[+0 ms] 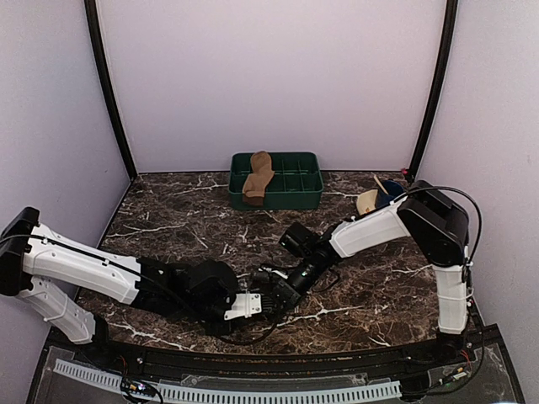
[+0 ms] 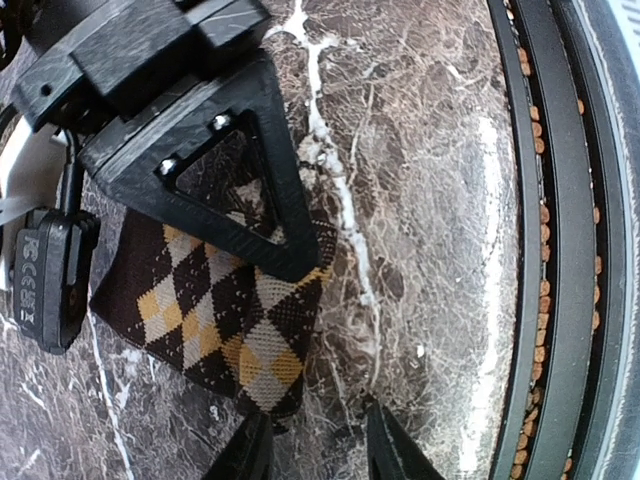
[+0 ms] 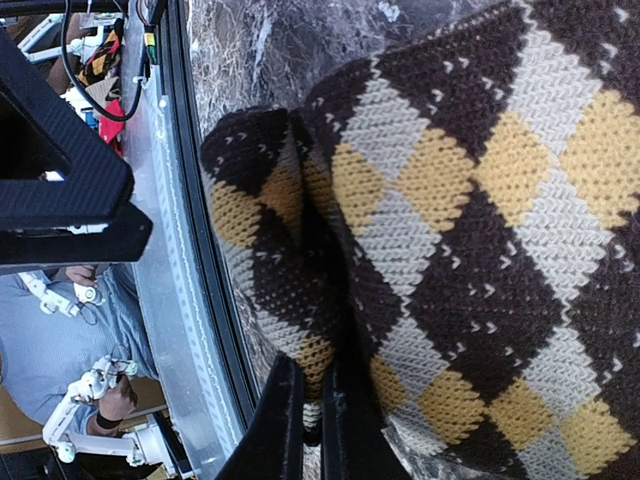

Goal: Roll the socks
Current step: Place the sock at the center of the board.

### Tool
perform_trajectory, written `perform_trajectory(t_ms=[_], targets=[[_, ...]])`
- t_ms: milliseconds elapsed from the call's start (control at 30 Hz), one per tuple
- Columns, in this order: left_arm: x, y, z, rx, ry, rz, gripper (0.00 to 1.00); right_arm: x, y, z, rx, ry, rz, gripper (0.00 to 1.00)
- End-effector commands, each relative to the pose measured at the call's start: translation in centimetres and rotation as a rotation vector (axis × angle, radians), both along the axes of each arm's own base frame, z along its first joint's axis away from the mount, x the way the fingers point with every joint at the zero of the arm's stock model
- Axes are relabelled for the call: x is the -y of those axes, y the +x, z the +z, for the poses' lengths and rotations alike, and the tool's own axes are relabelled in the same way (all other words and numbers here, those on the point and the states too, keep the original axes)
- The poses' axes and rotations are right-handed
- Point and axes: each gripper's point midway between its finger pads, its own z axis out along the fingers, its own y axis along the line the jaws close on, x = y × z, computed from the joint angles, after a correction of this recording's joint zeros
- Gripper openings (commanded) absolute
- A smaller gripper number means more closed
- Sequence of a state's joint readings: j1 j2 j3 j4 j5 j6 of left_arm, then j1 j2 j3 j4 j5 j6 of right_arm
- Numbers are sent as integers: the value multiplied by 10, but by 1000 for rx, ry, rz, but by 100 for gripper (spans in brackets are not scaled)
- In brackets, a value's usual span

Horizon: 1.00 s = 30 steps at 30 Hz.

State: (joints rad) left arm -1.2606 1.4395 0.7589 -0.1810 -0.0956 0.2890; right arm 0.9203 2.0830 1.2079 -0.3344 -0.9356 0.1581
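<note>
The left arm [image 1: 80, 268] and right arm [image 1: 370, 229] wear white link shells between black joints, with a black cable [image 1: 477, 220] looping off the right one. A finger [image 2: 282, 180] of the right gripper [image 3: 312, 400] is a hollow black triangle held by two silver screws [image 2: 220, 122]

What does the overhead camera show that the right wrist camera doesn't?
Only overhead: the green tray with the tan sock draped over it. Only the right wrist: the argyle sock close up, its edge pinched in the right pincer, and a person beyond the table edge. Both: the marble table.
</note>
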Motion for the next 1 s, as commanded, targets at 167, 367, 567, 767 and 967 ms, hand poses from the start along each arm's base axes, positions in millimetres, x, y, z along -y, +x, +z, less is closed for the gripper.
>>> perform_trajectory(t_ms=[167, 367, 567, 767, 967], targets=[[8, 14, -1, 186, 54, -57, 36, 10, -4, -15, -56, -69, -11, 0], [15, 17, -5, 225, 64, -73, 36, 8, -3, -12, -56, -66, -10, 0], [17, 21, -12, 250, 84, -80, 36, 8, -4, -10, -61, -64, -6, 0], [18, 20, -20, 247, 99, -89, 36, 8, -5, -8, -68, -59, -4, 0], [19, 23, -27, 260, 119, -88, 33, 7, -5, -5, -75, -54, -2, 0]])
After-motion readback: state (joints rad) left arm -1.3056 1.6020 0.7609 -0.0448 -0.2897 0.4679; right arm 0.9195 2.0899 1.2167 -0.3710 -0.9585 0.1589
